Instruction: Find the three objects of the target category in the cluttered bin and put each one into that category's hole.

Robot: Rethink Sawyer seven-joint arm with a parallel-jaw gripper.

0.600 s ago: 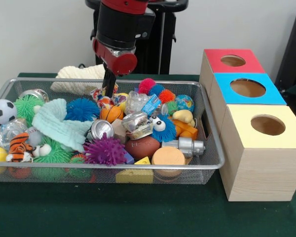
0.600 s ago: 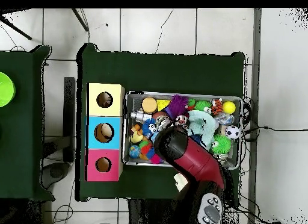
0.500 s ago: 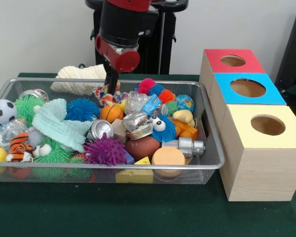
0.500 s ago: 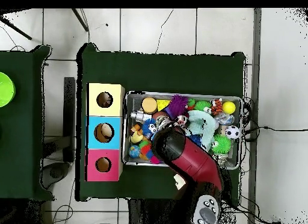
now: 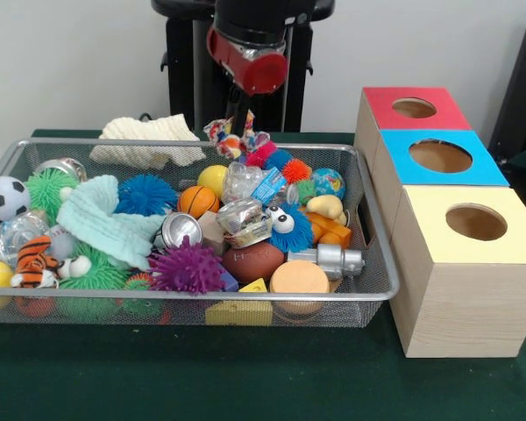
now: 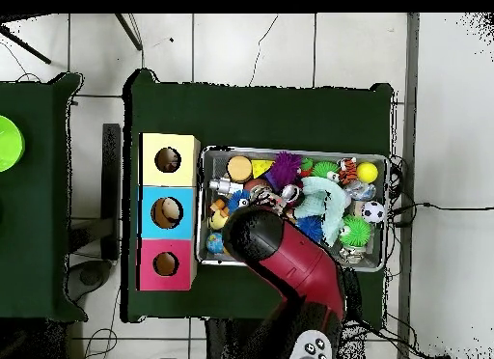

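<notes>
Above the far rim of the bin (image 5: 193,296), in the front view, a rope toy (image 5: 237,139) of white cord with red, blue and yellow strands hangs directly beneath the hand (image 5: 239,107). The toy is clear of the clutter, its frayed ends spreading to either side, and the hand appears clamped on its upper knot, though the dark fingers are narrow and hard to separate from the pedestal behind them. The red and black arm (image 5: 250,39) is cut off by the top edge of the front view.

Contents of the bin include a soccer ball (image 5: 3,197), a striped plush tiger (image 5: 35,261), a purple spiky ball (image 5: 186,267), a pale green cloth (image 5: 101,219), a small brown football (image 5: 252,261) and a blue googly-eyed toy (image 5: 287,227). A cream knitted cloth (image 5: 149,139) lies on the table beyond the far rim.

To the right of the bin on the green table (image 5: 245,377) stand three wooden boxes in a row; the hole (image 5: 476,222) in the yellow-topped box lies nearest the camera, well apart from the hand.

In the overhead view the arm (image 6: 289,263) covers the hand, the rope toy and part of the bin (image 6: 381,158), so neither the grip nor the toy can be checked there. Any other rope toys cannot be made out among the clutter.
</notes>
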